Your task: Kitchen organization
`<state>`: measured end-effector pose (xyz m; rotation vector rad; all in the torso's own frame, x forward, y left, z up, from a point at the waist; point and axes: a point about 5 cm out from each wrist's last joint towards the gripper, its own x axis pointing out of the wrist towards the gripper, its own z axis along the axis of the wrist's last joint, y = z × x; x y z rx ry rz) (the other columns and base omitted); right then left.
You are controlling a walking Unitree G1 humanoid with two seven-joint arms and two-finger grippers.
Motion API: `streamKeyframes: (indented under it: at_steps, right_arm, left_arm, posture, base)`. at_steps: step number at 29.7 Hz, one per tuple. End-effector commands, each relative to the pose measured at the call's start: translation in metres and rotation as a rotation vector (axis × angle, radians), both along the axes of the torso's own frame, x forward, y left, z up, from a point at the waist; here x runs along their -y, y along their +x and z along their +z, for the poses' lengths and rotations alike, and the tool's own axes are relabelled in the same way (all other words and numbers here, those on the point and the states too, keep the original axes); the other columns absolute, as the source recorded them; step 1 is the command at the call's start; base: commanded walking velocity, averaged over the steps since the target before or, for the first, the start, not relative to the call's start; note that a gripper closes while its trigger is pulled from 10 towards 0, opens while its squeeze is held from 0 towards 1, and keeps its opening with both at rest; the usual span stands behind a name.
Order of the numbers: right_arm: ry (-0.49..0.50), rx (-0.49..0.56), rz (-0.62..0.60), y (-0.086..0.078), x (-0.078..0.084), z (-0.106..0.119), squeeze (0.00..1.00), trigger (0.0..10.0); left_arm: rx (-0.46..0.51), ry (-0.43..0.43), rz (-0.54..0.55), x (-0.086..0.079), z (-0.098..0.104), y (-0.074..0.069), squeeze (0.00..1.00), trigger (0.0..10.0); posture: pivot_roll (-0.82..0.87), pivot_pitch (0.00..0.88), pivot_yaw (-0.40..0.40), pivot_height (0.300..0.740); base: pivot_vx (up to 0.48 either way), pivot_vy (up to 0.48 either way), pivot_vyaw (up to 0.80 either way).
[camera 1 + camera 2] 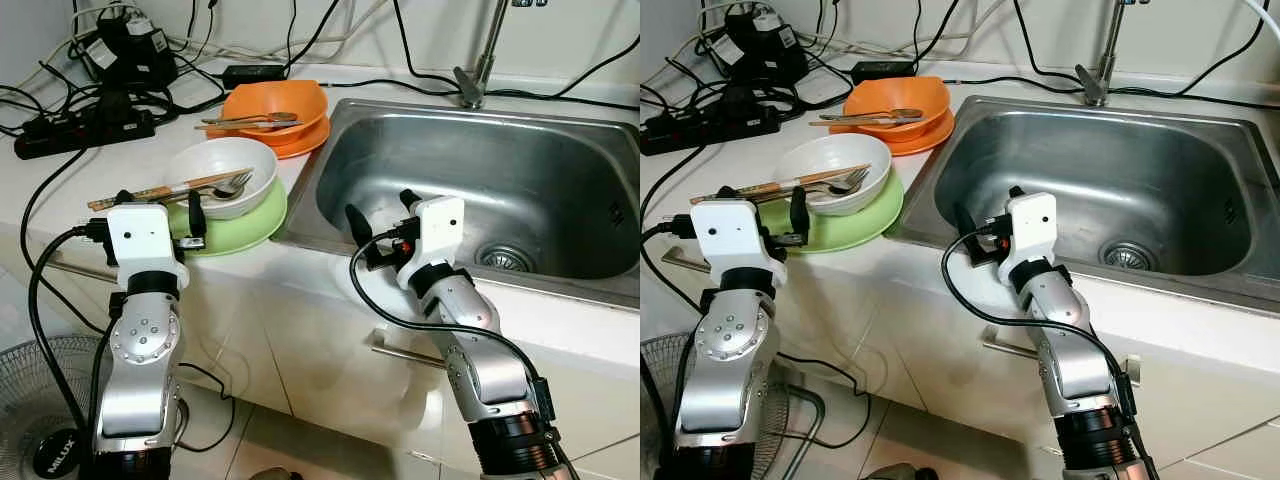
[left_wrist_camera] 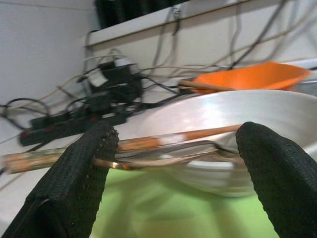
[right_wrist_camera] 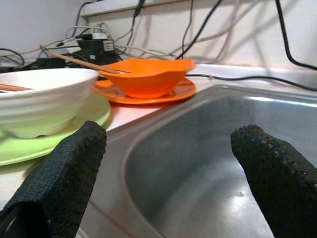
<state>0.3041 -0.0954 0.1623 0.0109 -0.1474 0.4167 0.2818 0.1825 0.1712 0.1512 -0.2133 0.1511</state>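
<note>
Your white bowl (image 1: 222,170) sits on the green plate (image 1: 250,226) on the white counter (image 1: 60,190), just left of the sink. Chopsticks (image 1: 160,192) lie across the bowl's rim, their ends poking out past the bowl towards your left arm, and a metal fork (image 1: 232,186) rests inside the bowl beside them.

Behind that stack, nearer the wall, you have an orange bowl (image 1: 275,102) on an orange plate (image 1: 300,143), with a spoon (image 1: 262,118) and another pair of chopsticks (image 1: 240,125) laid across it.

Your left pincer (image 1: 160,212) hangs at the near edge of the green plate with its fingers (image 2: 79,173) spread wide; in the left wrist view the chopsticks run between them, close to one finger, though you cannot tell if they touch.

Your right pincer (image 1: 380,222) hovers over the near left corner of the stainless steel sink (image 1: 500,180), its fingers (image 3: 64,168) also spread apart and holding nothing.

The sink's drain (image 1: 507,257) lies towards the right, and the faucet (image 1: 478,70) stands behind the basin. A black power strip (image 1: 85,130) and tangled cables (image 1: 150,50) clutter the counter's far left corner. A fan (image 1: 40,400) stands on the floor below.
</note>
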Motion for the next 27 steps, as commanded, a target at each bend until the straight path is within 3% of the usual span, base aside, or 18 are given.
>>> streamKeyframes:
  at_steps: [1,23,24,25,27]
  right_arm:
    - [0.006,0.01,0.024,-0.0027,-0.0029,0.0029,0.0,10.0]
    - [0.008,0.017,0.041,-0.0039,-0.0053,0.0043,0.0,10.0]
    - [0.007,0.017,0.041,-0.0039,-0.0052,0.0044,0.0,10.0]
    - [0.007,0.017,0.04,-0.0038,-0.0052,0.0045,0.0,10.0]
    - [0.005,0.018,0.039,-0.0037,-0.0049,0.0045,0.0,10.0]
  left_arm:
    - [-0.003,0.004,-0.02,0.0018,-0.0008,0.0015,0.0,10.0]
    - [-0.037,-0.006,-0.078,-0.0047,-0.0056,0.0075,0.0,10.0]
    - [-0.032,-0.009,-0.078,-0.0054,-0.005,0.0078,0.84,10.0]
    - [-0.024,-0.01,-0.073,-0.0067,-0.0038,0.0077,1.0,10.0]
    - [-0.011,-0.011,-0.071,-0.0077,-0.0024,0.0071,1.0,10.0]
  posture:
    - [-0.03,0.042,0.111,0.74]
    - [-0.03,0.044,0.108,0.74]
    - [-0.03,0.044,0.108,0.74]
    - [-0.03,0.044,0.108,0.74]
    - [-0.03,0.044,0.108,0.74]
  base:
    - [0.0,0.0,0.0]
    - [0.0,0.0,0.0]
    - [0.0,0.0,0.0]
    - [0.0,0.0,0.0]
    - [0.0,0.0,0.0]
